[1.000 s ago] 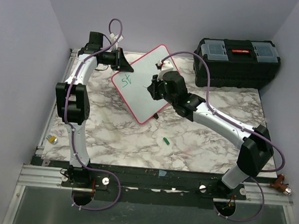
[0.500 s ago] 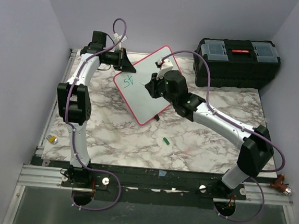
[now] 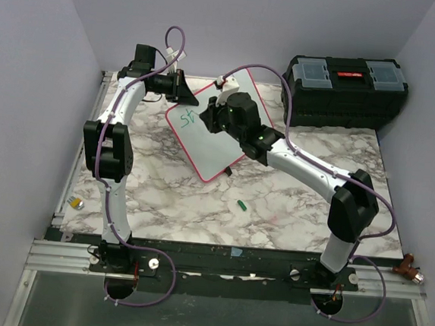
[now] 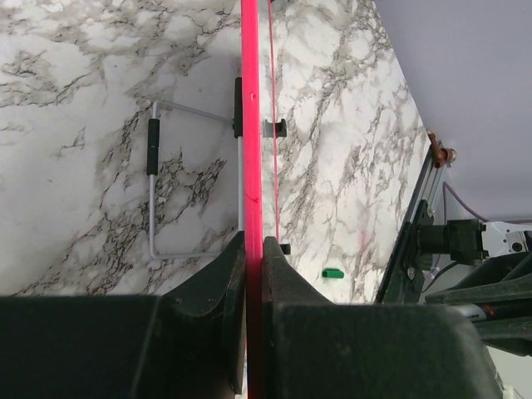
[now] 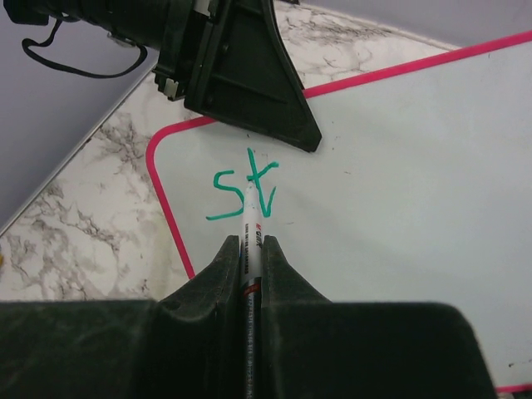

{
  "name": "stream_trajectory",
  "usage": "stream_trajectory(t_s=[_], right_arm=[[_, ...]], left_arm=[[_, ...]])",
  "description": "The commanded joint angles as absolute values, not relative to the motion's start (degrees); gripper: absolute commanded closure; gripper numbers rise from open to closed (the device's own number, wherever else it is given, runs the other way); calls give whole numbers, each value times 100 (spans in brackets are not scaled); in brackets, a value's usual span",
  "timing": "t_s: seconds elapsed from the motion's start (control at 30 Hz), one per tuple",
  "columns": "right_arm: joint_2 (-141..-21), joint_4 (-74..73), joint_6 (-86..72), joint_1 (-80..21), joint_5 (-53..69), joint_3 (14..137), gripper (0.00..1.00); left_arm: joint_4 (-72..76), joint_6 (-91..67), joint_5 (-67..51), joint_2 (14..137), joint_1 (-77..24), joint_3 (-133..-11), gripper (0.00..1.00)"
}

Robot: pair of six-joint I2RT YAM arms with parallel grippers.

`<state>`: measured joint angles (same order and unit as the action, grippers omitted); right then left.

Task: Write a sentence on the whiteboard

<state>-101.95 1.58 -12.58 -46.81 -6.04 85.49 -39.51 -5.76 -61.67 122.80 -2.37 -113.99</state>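
Marble-patterned table (image 3: 290, 207) fills the enclosure between plain pale walls, with a black toolbox (image 3: 344, 90) at the far right corner. Toward the far left lies the whiteboard (image 3: 208, 143), turned so that its corners point like a diamond, its near corner reaching toward the middle of the table. The left gripper (image 3: 187, 95) comes in from the far left side, and its jaws are closed on the board's pink frame; the left wrist view looks straight along that frame edge (image 4: 250, 125), pinched between the two dark fingers (image 4: 208, 283), with a wire bracket (image 4: 154, 191) showing beside the edge. The right arm stretches across the board from the right, and the right gripper (image 3: 206, 120) sits over the board's left part, jaws clamped on a white marker (image 5: 249, 216) that points away from the wrist camera. Of the sentence (image 5: 243, 191), only the green letters "st" are on the board, near its left corner and just beside the left gripper's fingers. The marker's tip is at the left end of the "t"'s crossbar; whether it touches the surface I cannot tell. A green cap (image 3: 240, 205) lies on the table well apart from the board, nearer the arm bases.
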Motion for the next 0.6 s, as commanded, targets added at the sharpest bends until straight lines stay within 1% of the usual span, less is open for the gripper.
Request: stream_trajectory(t_s=[0.0, 0.17, 0.57], right_arm=[[-10553, 159, -1239, -4711, -773, 9040, 99], [-10824, 21, -1226, -4712, -959, 9285, 99], [-11054, 11, -1266, -4702, -1209, 9368, 99]], left_arm=[[-4175, -171, -6229, 12338, -422, -11486, 100], [-4168, -176, -6249, 12339, -422, -11487, 100], [-4157, -185, -6267, 12337, -422, -11496, 100]])
